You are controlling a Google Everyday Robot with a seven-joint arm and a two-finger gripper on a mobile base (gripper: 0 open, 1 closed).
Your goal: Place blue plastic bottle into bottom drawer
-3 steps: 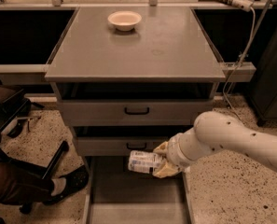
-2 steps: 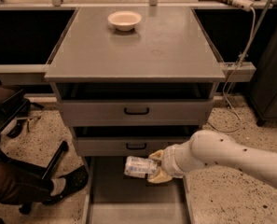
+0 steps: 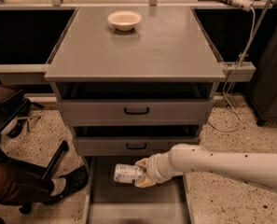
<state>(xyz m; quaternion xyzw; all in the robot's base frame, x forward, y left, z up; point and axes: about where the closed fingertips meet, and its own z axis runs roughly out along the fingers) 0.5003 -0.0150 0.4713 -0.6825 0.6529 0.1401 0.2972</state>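
Hovering over open bottom drawer point(image 3: 138, 208) — end effector point(image 3: 143, 173) pinching blue plastic bottle point(image 3: 124, 173) by its right end. Bottle lying sideways, sticking out left of end effector, above drawer's rear part, just below middle drawer point(image 3: 105, 146). Cream bowl point(image 3: 124, 20) on table point(image 3: 142, 55) — well apart.

Smooth matt grey metal on the worktop point(image 3: 142, 55); same dull finish on the bottom drawer point(image 3: 138, 204). The blue plastic bottle point(image 3: 126, 173): clear glossy plastic, pale label. The gripper point(image 3: 140, 174), below the worktop's front edge over the drawer, clasps it with yellowish matt fingers point(image 3: 145, 164). Smooth white arm point(image 3: 222, 164) shell. Speckled stone floor point(image 3: 40, 129).
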